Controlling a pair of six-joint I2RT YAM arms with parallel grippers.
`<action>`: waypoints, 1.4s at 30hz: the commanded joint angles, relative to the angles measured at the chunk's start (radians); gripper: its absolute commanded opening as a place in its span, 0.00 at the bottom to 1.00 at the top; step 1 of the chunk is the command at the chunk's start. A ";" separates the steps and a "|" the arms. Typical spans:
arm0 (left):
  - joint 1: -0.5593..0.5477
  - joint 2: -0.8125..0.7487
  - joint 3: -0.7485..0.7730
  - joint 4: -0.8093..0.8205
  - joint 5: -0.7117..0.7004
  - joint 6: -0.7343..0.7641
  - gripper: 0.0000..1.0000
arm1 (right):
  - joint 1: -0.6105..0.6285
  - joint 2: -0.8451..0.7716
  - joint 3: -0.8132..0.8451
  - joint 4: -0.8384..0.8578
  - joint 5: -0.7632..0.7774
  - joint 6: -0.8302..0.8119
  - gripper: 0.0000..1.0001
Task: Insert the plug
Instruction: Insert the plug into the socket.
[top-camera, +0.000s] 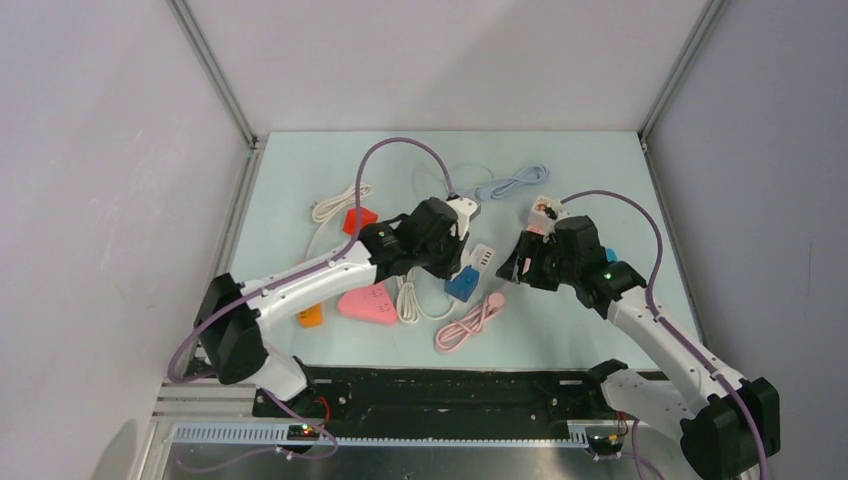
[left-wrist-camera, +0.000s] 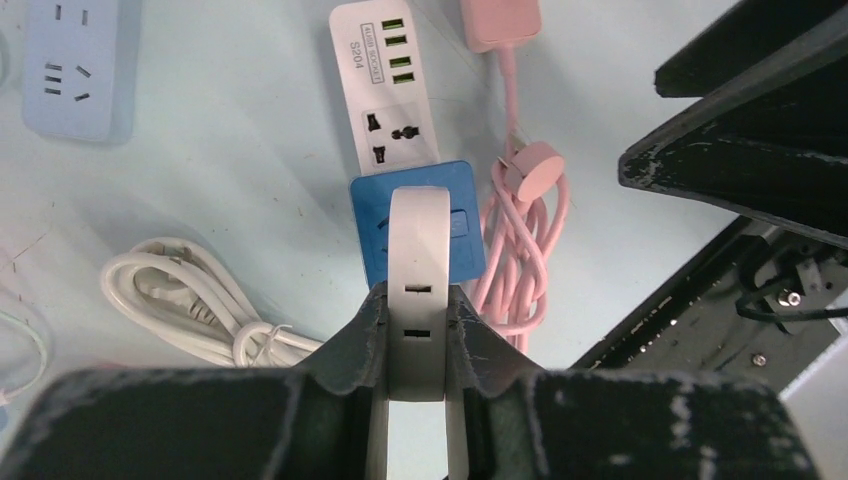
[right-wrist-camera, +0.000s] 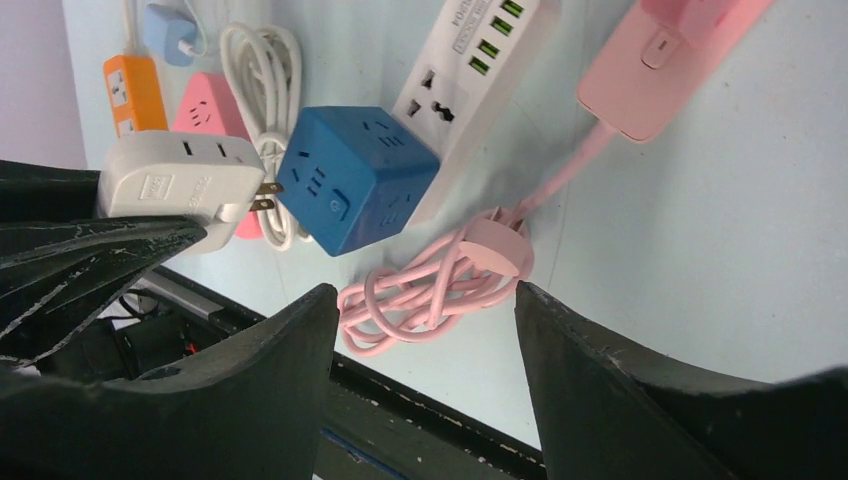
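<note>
The left hand (left-wrist-camera: 418, 300) was pinched on a white plug adapter (left-wrist-camera: 418, 225), its fingers (left-wrist-camera: 350, 345) pressing the adapter's two flat sides. The adapter's prongs (right-wrist-camera: 264, 196) pointed at a side face of the blue cube socket (right-wrist-camera: 355, 190). Their tips were still short of that face, and they had not entered. The cube stood on the pale desk (top-camera: 600, 330), right against the near end of a white power strip (left-wrist-camera: 385, 90) with green USB ports. A coiled white cable (left-wrist-camera: 190, 300) lay just left of the cube. A pink triangular socket (right-wrist-camera: 205, 100) and an orange socket (right-wrist-camera: 135, 90) lay further left. The right hand (right-wrist-camera: 425, 300) hung with its fingers spread wide, gripping nothing, above a coiled pink cable (right-wrist-camera: 400, 295) on the near side of the cube.
</note>
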 joint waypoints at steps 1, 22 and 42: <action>-0.026 0.028 0.044 0.054 -0.093 -0.031 0.00 | -0.018 0.003 -0.014 0.012 0.011 0.031 0.69; -0.036 0.072 0.005 0.103 -0.101 -0.034 0.00 | -0.048 0.032 -0.038 0.023 -0.029 0.040 0.68; -0.036 0.038 -0.011 0.081 -0.099 -0.047 0.00 | -0.055 0.078 -0.038 0.030 -0.045 0.055 0.64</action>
